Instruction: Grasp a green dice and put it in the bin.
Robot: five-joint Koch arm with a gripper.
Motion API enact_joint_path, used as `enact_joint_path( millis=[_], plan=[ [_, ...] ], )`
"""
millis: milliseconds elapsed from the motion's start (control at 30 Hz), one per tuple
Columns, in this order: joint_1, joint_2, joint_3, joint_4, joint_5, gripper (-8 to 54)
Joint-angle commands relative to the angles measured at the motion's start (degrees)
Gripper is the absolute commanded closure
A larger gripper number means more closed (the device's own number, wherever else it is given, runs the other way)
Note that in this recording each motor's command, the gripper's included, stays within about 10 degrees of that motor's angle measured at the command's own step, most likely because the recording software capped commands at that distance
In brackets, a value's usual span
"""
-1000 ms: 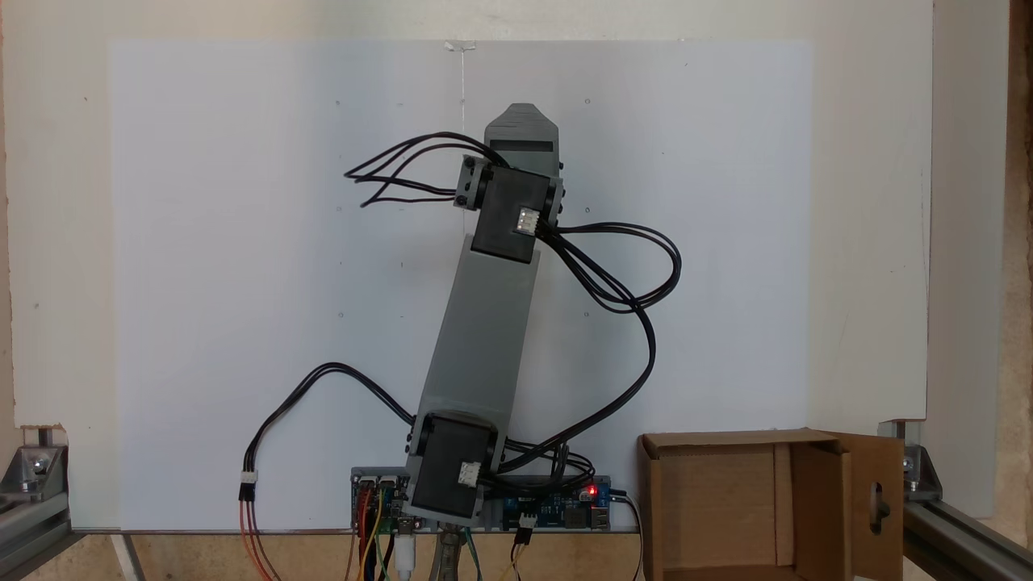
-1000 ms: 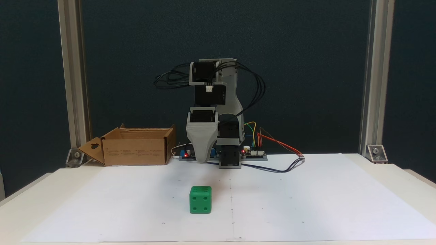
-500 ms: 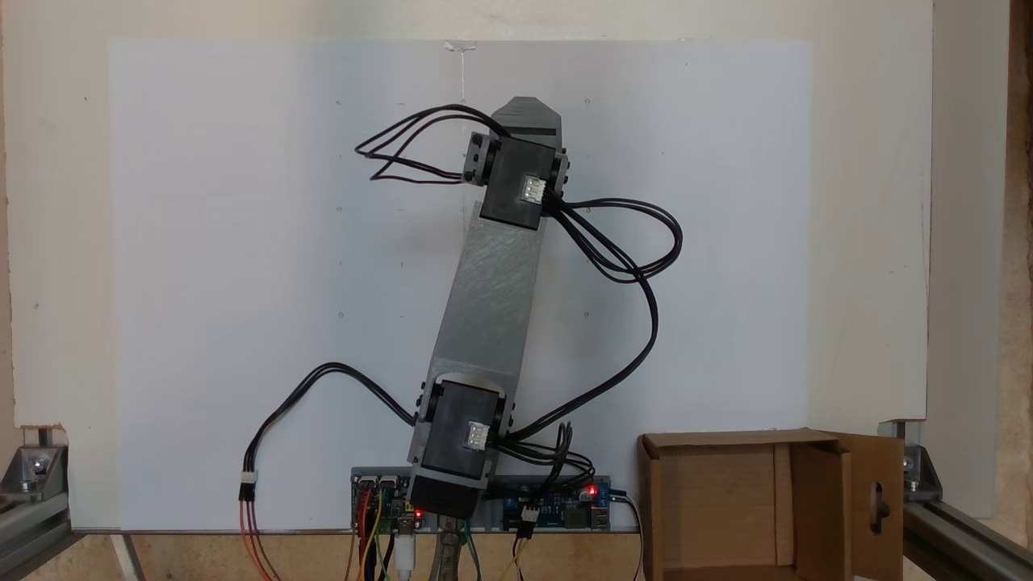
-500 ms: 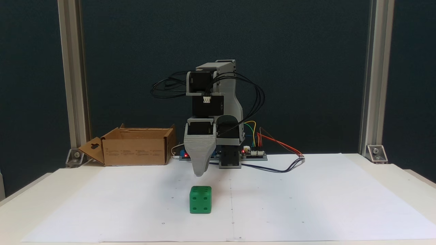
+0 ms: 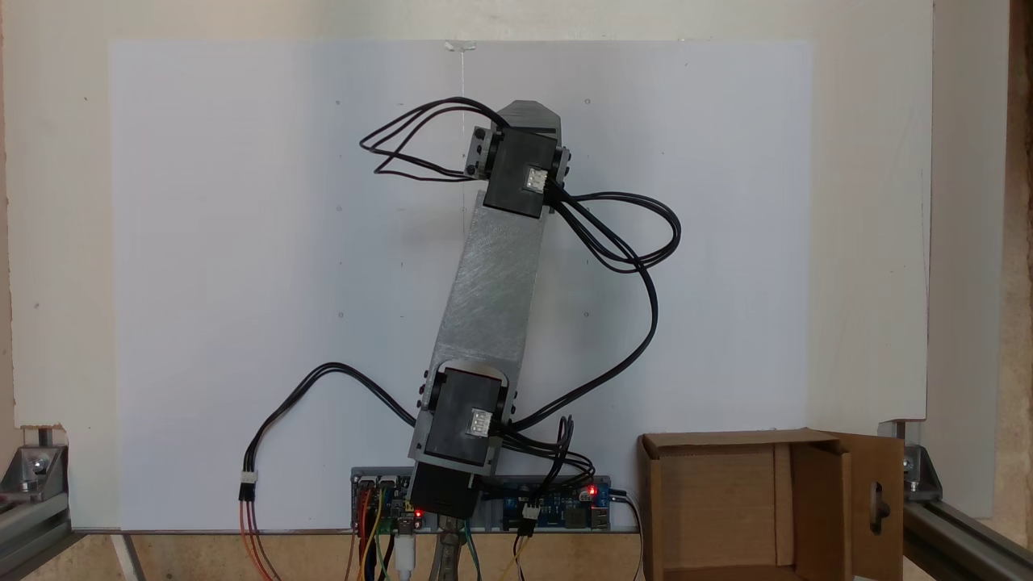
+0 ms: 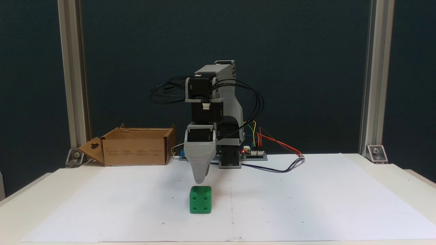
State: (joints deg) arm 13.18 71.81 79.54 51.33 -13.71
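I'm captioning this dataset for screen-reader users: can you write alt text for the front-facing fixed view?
A grey robot arm's gripper hangs just above a green dice on white paper; whether its jaws are open cannot be told. A brown cardboard bin sits behind, to the left.

bin cut off by bottom edge in the view from above; pincer gap unreadable

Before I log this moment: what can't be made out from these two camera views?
- Small bright green dice: the arm hides it in the fixed view from above.
- Gripper: a single grey tip shows in the front fixed view, so open or shut cannot be told.
- Brown cardboard box: its near part is cut off by the bottom edge in the view from above; from the front its inside is hidden by its wall.
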Motion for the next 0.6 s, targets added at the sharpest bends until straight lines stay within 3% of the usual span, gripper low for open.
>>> enact_joint_path(
  millis=[0, 567],
  plan=[
    [0.00, 0.35, -4.57, -1.41, 0.44, 2.1],
    [0.09, -0.88, -4.57, -2.29, 4.57, 2.1]
  ],
)
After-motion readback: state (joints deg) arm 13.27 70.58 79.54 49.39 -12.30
